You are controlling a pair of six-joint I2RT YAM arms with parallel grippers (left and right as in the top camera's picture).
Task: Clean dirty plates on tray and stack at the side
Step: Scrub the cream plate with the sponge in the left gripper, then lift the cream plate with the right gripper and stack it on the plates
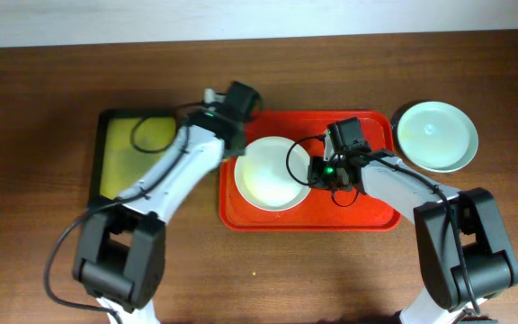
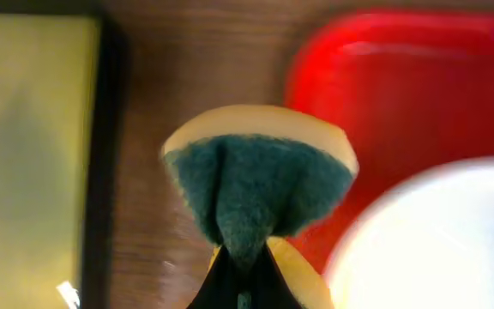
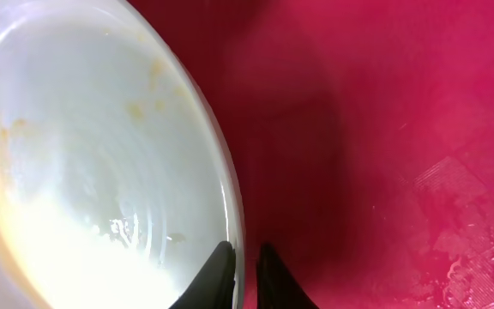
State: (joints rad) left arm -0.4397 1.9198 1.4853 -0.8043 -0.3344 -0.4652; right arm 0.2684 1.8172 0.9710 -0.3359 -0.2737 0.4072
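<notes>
A white plate [image 1: 272, 173] with yellow smears lies on the left half of the red tray [image 1: 367, 211]. My right gripper [image 1: 316, 171] is shut on its right rim, one finger inside and one outside [image 3: 243, 266]. The smeared plate [image 3: 93, 154] fills the left of the right wrist view, above the tray floor [image 3: 384, 129]. My left gripper [image 1: 232, 135] hovers at the tray's upper left corner, shut [image 2: 245, 275] on a yellow sponge [image 2: 260, 184], green scouring side showing, beside the plate [image 2: 436, 240] and tray [image 2: 418, 94]. A pale green plate [image 1: 436, 135] lies on the table right of the tray; the blue plate is not visible.
A smaller black-rimmed yellowish tray [image 1: 138, 153] lies on the brown wooden table left of the red tray; it also shows in the left wrist view [image 2: 24, 154]. Wet streaks mark the red tray's floor on the right.
</notes>
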